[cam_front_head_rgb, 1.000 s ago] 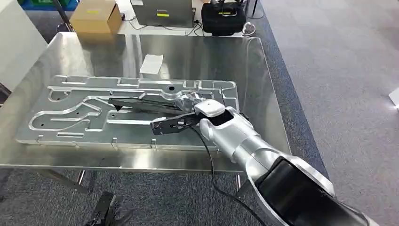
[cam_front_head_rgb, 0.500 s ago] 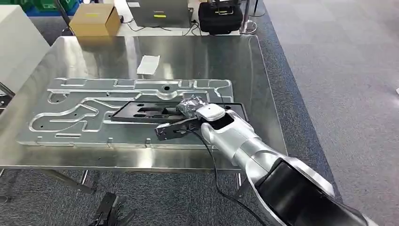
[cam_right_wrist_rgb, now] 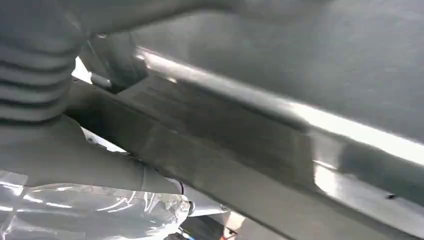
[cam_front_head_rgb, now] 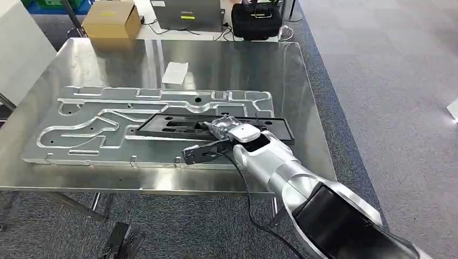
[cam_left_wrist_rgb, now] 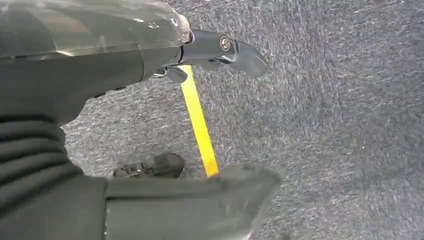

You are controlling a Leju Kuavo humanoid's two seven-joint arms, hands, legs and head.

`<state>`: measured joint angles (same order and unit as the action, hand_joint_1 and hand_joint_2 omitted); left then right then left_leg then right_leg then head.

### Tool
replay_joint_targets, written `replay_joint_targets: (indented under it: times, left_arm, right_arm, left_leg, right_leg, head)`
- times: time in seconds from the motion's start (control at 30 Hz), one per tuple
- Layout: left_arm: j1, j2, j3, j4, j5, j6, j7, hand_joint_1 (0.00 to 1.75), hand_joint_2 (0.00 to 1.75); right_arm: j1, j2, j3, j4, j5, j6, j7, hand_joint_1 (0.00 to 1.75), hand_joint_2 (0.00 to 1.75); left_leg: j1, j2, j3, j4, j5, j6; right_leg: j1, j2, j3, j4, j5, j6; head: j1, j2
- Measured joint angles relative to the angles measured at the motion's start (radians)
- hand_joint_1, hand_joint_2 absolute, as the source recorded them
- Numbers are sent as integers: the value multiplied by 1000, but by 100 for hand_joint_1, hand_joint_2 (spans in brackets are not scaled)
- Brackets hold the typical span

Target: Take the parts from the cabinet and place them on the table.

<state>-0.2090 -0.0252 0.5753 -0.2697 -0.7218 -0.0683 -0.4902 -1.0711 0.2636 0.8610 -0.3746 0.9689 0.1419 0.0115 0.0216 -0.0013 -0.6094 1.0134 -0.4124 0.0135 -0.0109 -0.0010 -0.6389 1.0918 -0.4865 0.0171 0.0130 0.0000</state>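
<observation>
A long flat black part (cam_front_head_rgb: pixel 173 124) with cut-outs lies almost level over the right half of a large silver machined plate (cam_front_head_rgb: pixel 86 129) on the steel table (cam_front_head_rgb: pixel 227 59). My right hand (cam_front_head_rgb: pixel 229 132), wrapped in clear film, grips the part at its near edge toward its right end. From the right wrist the part (cam_right_wrist_rgb: pixel 280 150) shows as a dark slab close against the right hand (cam_right_wrist_rgb: pixel 75 165). I cannot tell whether the part rests on the plate or hovers just above it. My left hand (cam_left_wrist_rgb: pixel 90 80) hangs over the carpet with fingers apart, holding nothing.
A white slip of paper (cam_front_head_rgb: pixel 175 73) lies on the table beyond the plate. Past the far edge stand a cardboard box (cam_front_head_rgb: pixel 109 19), a grey case (cam_front_head_rgb: pixel 186 13) and a black bag (cam_front_head_rgb: pixel 256 20). A yellow floor line (cam_left_wrist_rgb: pixel 200 125) crosses the carpet below my left hand.
The black part has turned from a tilted, edge-on pose to nearly flat over the plate, and my right hand has come slightly nearer with it. The head view wobbled a little.
</observation>
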Motion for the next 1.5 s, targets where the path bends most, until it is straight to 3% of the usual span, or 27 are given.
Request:
replay_joint_targets:
  times: [0.07,0.1,0.13,0.2,0.27,0.3,0.4,0.47,0.5,0.6,0.63,0.67,0.7,0.77,0.8,0.83,0.93,1.0,1.03,1.1,1.13,1.17,1.23,1.3,1.33,1.43,1.5]
  left_arm:
    - [0,0,0,0,0,0,0,0,0]
    - [1,0,0,0,0,0,0,0,0]
    - [2,1,0,0,0,0,0,0,0]
    - [2,0,0,0,0,0,0,0,0]
    - [1,0,0,0,0,-1,0,0,0]
    - [1,-3,0,0,0,-1,0,0,0]
    - [2,-2,0,0,2,0,2,0,0]
    - [2,3,0,0,2,0,2,0,0]
    - [2,1,0,0,3,-1,2,0,0]
    - [5,5,0,0,8,-1,2,0,0]
    - [8,5,0,0,9,-1,2,0,0]
    - [11,5,0,0,10,-3,2,0,0]
    - [13,5,0,0,11,-3,0,0,0]
    - [15,7,1,0,19,-3,-6,0,0]
    - [16,8,2,0,25,-4,-11,0,0]
    - [17,8,4,0,30,-4,-16,0,0]
    - [37,8,10,0,37,-3,-36,0,0]
    - [44,8,11,0,38,-3,-42,0,0]
    - [44,7,12,0,39,-3,-43,0,0]
    - [49,7,16,0,40,-3,-44,0,0]
    - [52,8,19,0,40,-3,-44,0,0]
    - [53,8,22,0,40,-3,-44,0,0]
    - [55,7,24,0,40,-3,-45,0,0]
    - [55,6,27,0,40,-3,-46,0,0]
    - [54,3,27,0,40,-3,-46,0,0]
    - [54,2,30,0,40,-3,-50,0,0]
    - [56,1,35,0,48,-4,-55,0,0]
  right_arm:
    - [3,-3,0,2,0,0,0,0,0]
    - [5,-6,0,4,0,0,0,0,0]
    - [7,-8,0,5,0,-1,0,0,0]
    - [6,-8,0,5,0,-2,0,0,0]
    - [4,-8,0,5,0,-2,0,0,0]
    - [4,-8,0,5,0,-2,0,0,0]
    - [3,-8,-1,5,-3,-2,1,0,0]
    - [3,-8,-2,5,-4,-5,5,0,0]
    - [3,-8,-2,5,-5,-8,6,0,0]
    - [9,-8,-10,5,-19,-29,-3,0,0]
    - [12,-8,-14,5,-23,-40,-11,0,0]
    - [16,-8,-22,2,-30,-63,-29,0,0]
    - [19,-8,-28,-8,-35,-87,-45,0,0]
    - [19,-6,-38,-42,-40,-146,-76,0,0]
    - [21,-7,-45,-89,-45,-207,-107,0,0]
    - [21,-7,-53,-125,-49,-234,-110,0,0]
    - [49,-15,-74,-381,-61,-141,-14,0,0]
    - [55,-22,-85,-508,-64,-123,6,0,0]
    - [58,-30,-90,-554,-66,-123,10,0,0]
    - [75,-47,-102,-636,-67,-127,10,0,0]
    - [86,-54,-106,-669,-68,-129,10,0,0]
    - [93,-60,-109,-696,-69,-130,9,0,0]
    - [101,-78,-117,-737,-71,-131,9,0,0]
    - [100,-82,-129,-775,-76,-132,6,0,0]
    - [99,-83,-133,-789,-79,-134,5,0,0]
    - [108,-93,-141,-823,-97,-156,-8,0,0]
    - [135,-95,-160,-864,-165,-180,-31,0,0]
  left_leg:
    - [-3,0,-5,1,2,4]
    - [-4,0,-7,1,3,5]
    - [-5,-1,-8,1,4,6]
    - [-6,-4,-7,3,4,5]
    - [-8,-6,-6,5,4,3]
    - [-12,-7,-9,5,5,-3]
    - [-9,-6,-9,-2,12,-23]
    - [-7,-6,-10,-2,7,-33]
    - [-9,-4,-19,26,-17,-38]
    - [-5,-4,-119,255,-132,-51]
    - [-5,-4,-141,306,-144,-53]
    - [-4,-4,-139,304,-130,-54]
    - [-3,-4,-115,254,-97,-54]
    - [-1,0,-23,75,-10,-51]
    - [-1,5,5,13,-12,-45]
    - [-9,4,10,2,-13,-38]
    - [-12,1,2,9,-12,-22]
    - [-3,2,5,-4,-4,-5]
    - [-3,1,4,-3,-3,2]
    - [-3,-1,3,-3,-5,4]
    - [-4,-2,3,-2,-5,4]
    - [-4,-3,3,-2,-5,4]
    - [-5,-7,3,1,-6,3]
    - [-7,-7,4,3,-9,-2]
    - [-11,-7,1,4,-10,-6]
    - [-9,-6,1,0,-6,-24]
    - [-7,-6,-2,6,-15,-35]
  right_leg:
    - [-1,0,-78,167,-82,5]
    - [-1,1,-112,238,-105,6]
    - [-1,1,-124,261,-102,5]
    - [-1,1,-77,170,-39,-2]
    - [4,2,31,-33,44,-20]
    - [9,1,41,-58,30,-26]
    - [15,1,37,-66,42,-29]
    - [1,-4,47,-87,57,-41]
    - [1,-4,48,-92,60,-48]
    - [3,-5,43,-91,62,-51]
    - [3,-5,42,-90,62,-51]
    - [3,-5,42,-88,62,-50]
    - [3,-4,42,-85,61,-49]
    - [3,-3,42,-76,55,-44]
    - [3,-2,38,-71,51,-38]
    - [11,1,31,-63,50,-34]
    - [8,1,28,-68,53,-22]
    - [7,2,18,-41,26,-10]
    - [7,2,-4,7,-7,-8]
    - [5,2,-79,170,-82,-3]
    - [5,2,-113,238,-102,-2]
    - [5,1,-125,256,-96,-2]
    - [5,2,-82,154,-22,-10]
    - [8,2,9,-32,60,-25]
    - [13,2,20,-58,48,-31]
    - [20,1,17,-65,56,-33]
    - [7,-6,26,-84,72,-45]
  head:
    - [0,0]
    - [0,0]
    - [0,0]
    - [0,0]
    - [0,0]
    - [-3,0]
    - [-2,0]
    - [-3,0]
    - [-4,0]
    - [-6,0]
    - [-7,0]
    - [-7,0]
    - [-7,0]
    - [-7,0]
    - [-6,0]
    - [-8,0]
    - [-6,0]
    - [-6,0]
    - [-5,0]
    - [-6,0]
    - [-5,0]
    - [-5,0]
    - [-5,0]
    - [-5,0]
    - [-7,0]
    - [-5,0]
    - [-6,0]
